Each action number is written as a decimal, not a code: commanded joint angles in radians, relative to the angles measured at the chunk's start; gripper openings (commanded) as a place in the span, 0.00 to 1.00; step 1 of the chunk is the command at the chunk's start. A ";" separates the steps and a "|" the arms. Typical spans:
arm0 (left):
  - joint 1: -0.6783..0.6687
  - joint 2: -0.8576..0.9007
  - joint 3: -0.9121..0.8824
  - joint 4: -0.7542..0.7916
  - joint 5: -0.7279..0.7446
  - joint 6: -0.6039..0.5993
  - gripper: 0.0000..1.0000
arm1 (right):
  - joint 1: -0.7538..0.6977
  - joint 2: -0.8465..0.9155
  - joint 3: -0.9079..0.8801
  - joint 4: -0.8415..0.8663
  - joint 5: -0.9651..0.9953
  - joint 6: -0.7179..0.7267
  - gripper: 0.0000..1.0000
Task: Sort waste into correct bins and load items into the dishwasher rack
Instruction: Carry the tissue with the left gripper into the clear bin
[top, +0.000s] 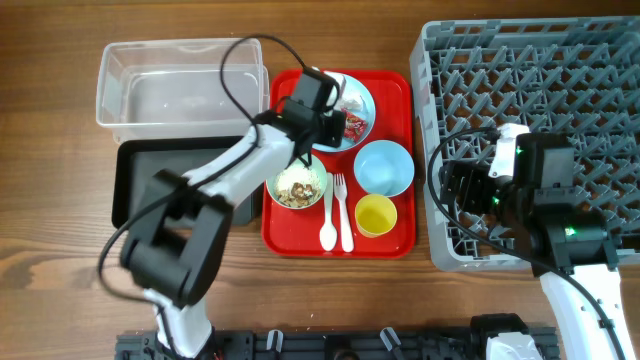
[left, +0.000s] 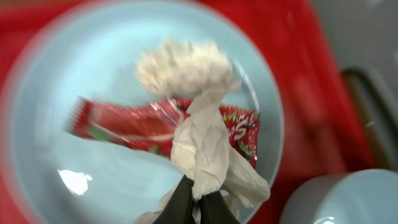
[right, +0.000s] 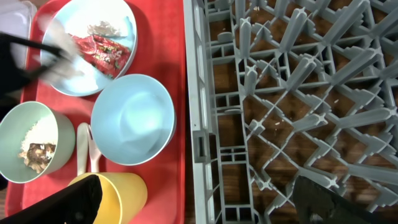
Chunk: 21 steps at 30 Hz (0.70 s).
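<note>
Left gripper (left: 198, 208) pinches crumpled white paper (left: 200, 149): light, soft, tears easily. Red wrapper (left: 124, 127) just beyond gripper: slippery, crinkly; likely best pinched at raised fold. Right gripper (right: 208, 199) spread wide.

A robot lab bench, it seems; cabled arms (top: 225, 170) stand at a wooden table (top: 50, 250). A dishwasher rack (top: 600, 60) sits on it.

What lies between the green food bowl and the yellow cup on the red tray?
The white spoon and fork, lying side by side, as the overhead view shows.
</note>
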 joint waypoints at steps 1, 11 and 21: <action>0.060 -0.183 0.018 -0.015 -0.100 0.005 0.04 | -0.004 0.000 0.020 0.002 0.013 -0.013 1.00; 0.317 -0.227 0.018 -0.065 -0.167 -0.022 0.12 | -0.004 0.000 0.020 0.003 0.013 -0.013 1.00; 0.324 -0.200 0.018 -0.031 0.004 -0.078 0.58 | -0.004 0.000 0.020 0.003 0.013 -0.013 0.99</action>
